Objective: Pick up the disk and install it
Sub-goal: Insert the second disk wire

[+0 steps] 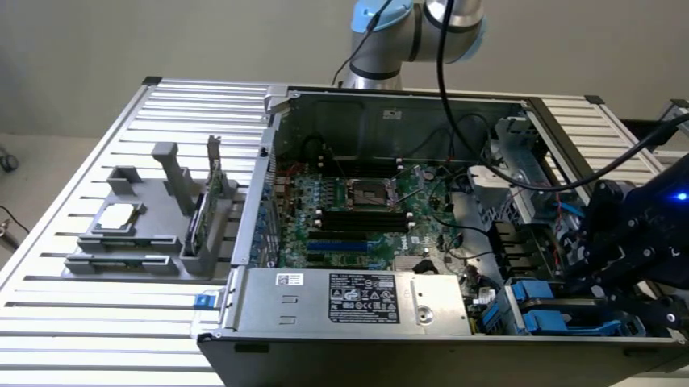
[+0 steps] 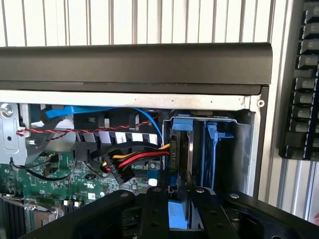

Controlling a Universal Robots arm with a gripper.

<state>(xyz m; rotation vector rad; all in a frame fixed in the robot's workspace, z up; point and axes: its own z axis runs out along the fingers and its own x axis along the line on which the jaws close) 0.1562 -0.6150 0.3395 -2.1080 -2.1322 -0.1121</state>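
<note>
The disk [image 2: 180, 149] stands on edge in the drive bay [image 2: 239, 149] at the corner of the open computer case [image 1: 323, 105], its blue carrier around it. My black gripper [image 2: 177, 199] reaches down onto it, one finger on each side of the carrier's blue edge, not yet shut on it. In the exterior view the gripper [image 1: 619, 266] hangs over the bay at the right, just above the blue carriers [image 1: 544, 316]. A yellow, red and black power cable [image 2: 134, 162] runs to a connector right beside the disk.
The green motherboard [image 1: 356, 210] and the silver power supply [image 1: 372, 298] fill the case. On the exterior view's left a grey holder [image 1: 129, 242] carries a small silver chip [image 1: 116, 216] and a thin green card [image 1: 199, 218]. A black keyboard [image 2: 299, 84] lies outside the case wall.
</note>
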